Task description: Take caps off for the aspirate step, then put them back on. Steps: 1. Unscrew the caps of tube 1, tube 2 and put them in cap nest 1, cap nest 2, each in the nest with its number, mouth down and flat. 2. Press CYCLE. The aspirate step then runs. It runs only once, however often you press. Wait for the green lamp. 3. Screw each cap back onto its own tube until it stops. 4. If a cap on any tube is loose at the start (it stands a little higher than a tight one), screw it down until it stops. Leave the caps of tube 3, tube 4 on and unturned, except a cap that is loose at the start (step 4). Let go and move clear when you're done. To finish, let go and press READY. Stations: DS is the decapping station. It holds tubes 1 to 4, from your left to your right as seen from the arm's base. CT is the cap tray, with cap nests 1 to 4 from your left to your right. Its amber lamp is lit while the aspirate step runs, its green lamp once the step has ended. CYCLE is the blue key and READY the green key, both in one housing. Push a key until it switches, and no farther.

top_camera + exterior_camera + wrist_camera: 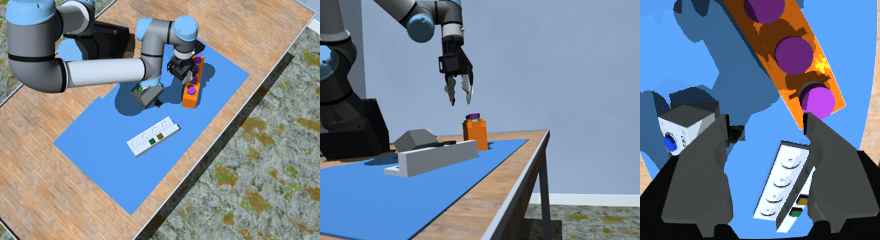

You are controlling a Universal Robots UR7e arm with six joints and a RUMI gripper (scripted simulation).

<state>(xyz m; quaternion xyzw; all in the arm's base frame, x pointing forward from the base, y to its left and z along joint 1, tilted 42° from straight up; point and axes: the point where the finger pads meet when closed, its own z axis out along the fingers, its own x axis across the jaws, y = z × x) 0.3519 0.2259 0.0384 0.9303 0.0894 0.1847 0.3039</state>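
Where caps stand, orange block [189, 102] [478, 134] [797, 117].

A pale blue-grey wall [552, 77] fills the back of the exterior view, faintly mottled, with a white skirting board [591, 200] along its foot. The floor [258, 167] [599, 219] looks like grey stone, blotched with rusty brown and green (moss, by the look of it). The bench [46, 167] [485, 186] has a top of light wood planking, edged in pale grey, and a dark leg [545, 196] under one corner. A blue mat [103, 144] [405, 201] [752, 150] covers part of it. Light from above throws hard-edged shadows onto the mat and the floor.
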